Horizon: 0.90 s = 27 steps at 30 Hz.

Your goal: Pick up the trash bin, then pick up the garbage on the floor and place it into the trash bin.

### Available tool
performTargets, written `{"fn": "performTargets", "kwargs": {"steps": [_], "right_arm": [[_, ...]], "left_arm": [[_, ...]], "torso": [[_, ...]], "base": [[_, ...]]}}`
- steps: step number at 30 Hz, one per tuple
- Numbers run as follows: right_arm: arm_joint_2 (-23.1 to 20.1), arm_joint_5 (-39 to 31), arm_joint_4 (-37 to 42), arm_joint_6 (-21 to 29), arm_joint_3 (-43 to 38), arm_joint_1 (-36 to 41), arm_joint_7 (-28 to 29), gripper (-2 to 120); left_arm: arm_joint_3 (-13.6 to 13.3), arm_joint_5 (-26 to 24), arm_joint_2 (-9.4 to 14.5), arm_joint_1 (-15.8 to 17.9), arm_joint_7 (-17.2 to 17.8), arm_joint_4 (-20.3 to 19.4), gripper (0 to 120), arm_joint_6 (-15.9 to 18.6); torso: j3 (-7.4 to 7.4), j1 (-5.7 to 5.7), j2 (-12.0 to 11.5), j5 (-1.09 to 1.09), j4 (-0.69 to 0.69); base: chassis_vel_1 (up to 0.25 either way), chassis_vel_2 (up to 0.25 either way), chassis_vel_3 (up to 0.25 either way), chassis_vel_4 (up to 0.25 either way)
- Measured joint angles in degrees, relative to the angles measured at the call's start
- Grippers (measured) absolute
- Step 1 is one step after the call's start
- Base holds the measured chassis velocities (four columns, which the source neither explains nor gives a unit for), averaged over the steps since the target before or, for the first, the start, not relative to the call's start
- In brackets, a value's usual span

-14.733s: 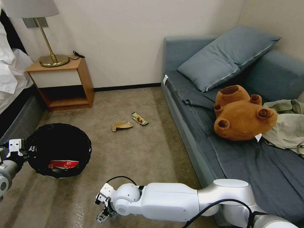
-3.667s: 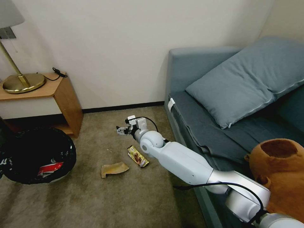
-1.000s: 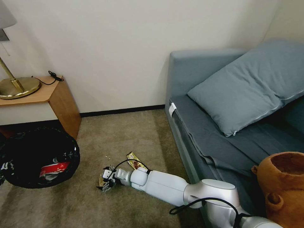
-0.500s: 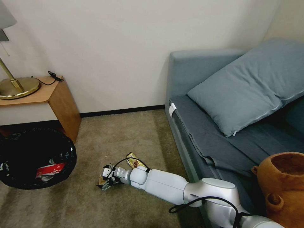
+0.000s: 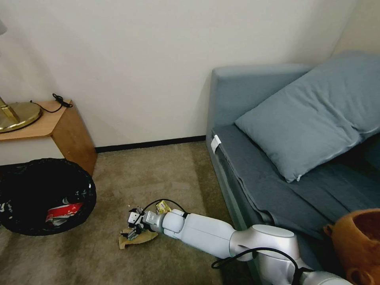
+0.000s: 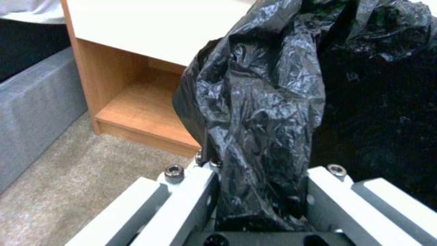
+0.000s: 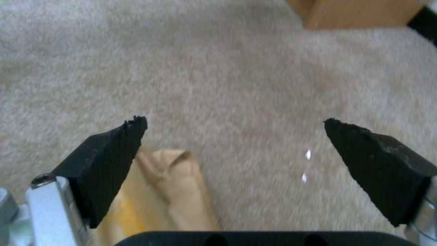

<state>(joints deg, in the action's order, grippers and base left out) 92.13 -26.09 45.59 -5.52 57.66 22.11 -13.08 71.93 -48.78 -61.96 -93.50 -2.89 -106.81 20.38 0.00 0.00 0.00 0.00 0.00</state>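
Your right claw (image 7: 234, 136) sat low over the carpet (image 7: 237, 68) with its two black pads spread wide and nothing between them. The tan paper scrap (image 7: 170, 191) lay crumpled under one pad (image 7: 107, 160), off to that side rather than centred in the gap. To do this well you needed to shift across until the raised fold sat midway, press down into the pile, then close on the fold, since a flat sheet gives little to catch.

From the head camera the candy wrapper (image 5: 162, 206) lay just beside your forearm, waiting on the floor.

Your left claw (image 6: 262, 205) was pinching the black bag (image 6: 259, 112) over the rim of the bin (image 5: 43, 196), near the wooden nightstand (image 5: 59, 126). A red packet (image 5: 63, 209) lay inside the bin; its white print was probably lettering, but nothing on any item could be read.
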Motion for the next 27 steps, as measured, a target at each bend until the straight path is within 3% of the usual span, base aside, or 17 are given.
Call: {"fn": "performTargets", "kwargs": {"steps": [5,13,27], "right_arm": [[0.00,3.00,0.49,-0.52,-0.02,0.84,-1.66,100],[0.00,7.93,-1.43,-0.61,-1.15,2.42,-9.32,100],[0.01,12.69,-10.72,-2.75,-3.26,4.14,-9.25,100]], "left_arm": [[0.01,-0.05,0.12,0.00,0.00,0.03,4,0.00],[1.02,-0.48,0.40,-1.10,0.10,-0.22,4,0.10],[0.90,-0.12,-0.84,-2.16,-0.25,-1.42,4,-0.12]], "torso": [[0.01,0.00,0.00,0.00,-0.01],[0.00,0.00,0.00,0.00,0.02],[0.00,0.00,0.00,0.00,0.00]], "base": [[-0.081,0.079,0.081,-0.073],[0.000,0.000,0.000,0.000],[0.000,0.000,0.000,0.000]]}}
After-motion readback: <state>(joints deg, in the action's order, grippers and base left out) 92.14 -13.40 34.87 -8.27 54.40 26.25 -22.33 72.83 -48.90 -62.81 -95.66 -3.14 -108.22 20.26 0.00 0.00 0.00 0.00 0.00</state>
